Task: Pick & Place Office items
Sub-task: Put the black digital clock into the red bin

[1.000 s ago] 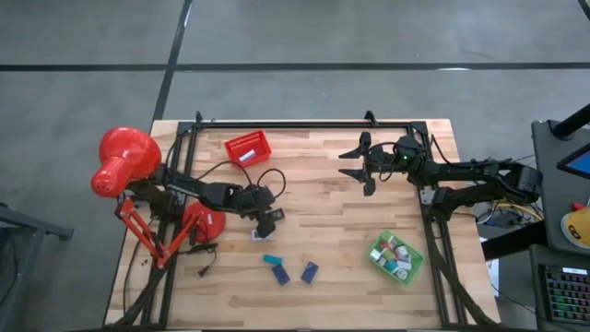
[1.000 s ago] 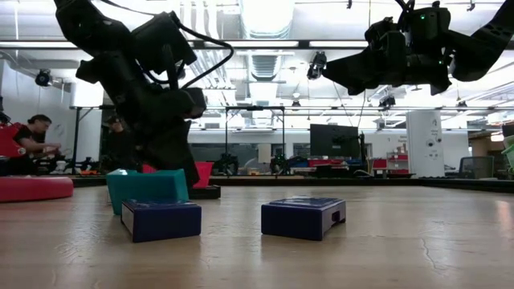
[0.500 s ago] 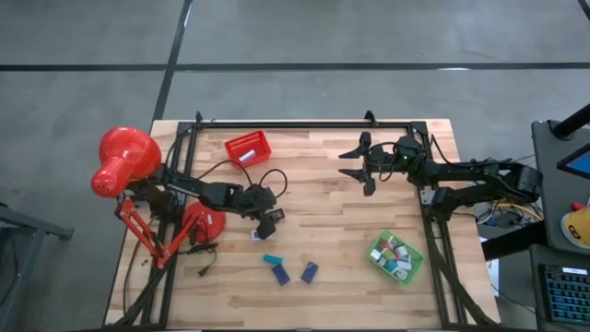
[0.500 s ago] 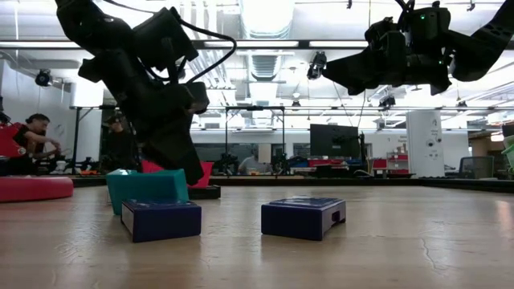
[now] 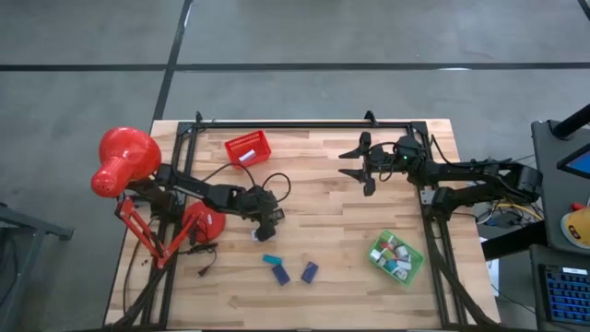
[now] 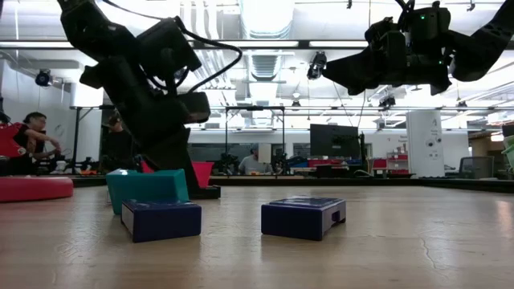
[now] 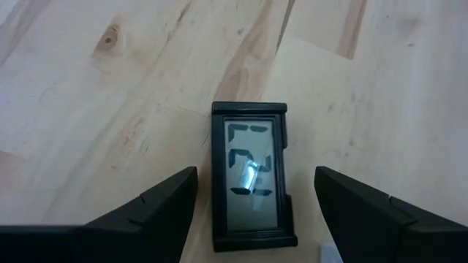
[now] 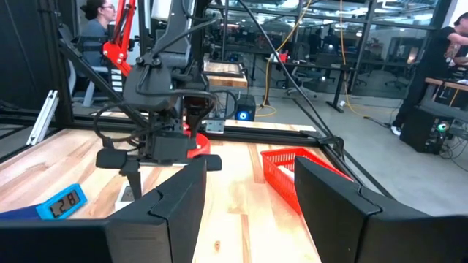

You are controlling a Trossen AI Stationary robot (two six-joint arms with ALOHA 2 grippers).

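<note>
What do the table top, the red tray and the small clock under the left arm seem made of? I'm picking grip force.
Table top: wood, likely butcher block; grain, knots and joined strips show.
Red tray: probably moulded plastic, with a slotted wall.
Small clock: seemingly black plastic frame around a glossy display that shows glare.

Overhead view looks straight down on the worktop [image 5: 350, 231]; low view looks level across it; wrist views sit close.

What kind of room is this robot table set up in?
Probably a robotics lab or workshop: a concrete floor surrounds the wooden table, and beyond it stand desks with monitors where people work.
</note>
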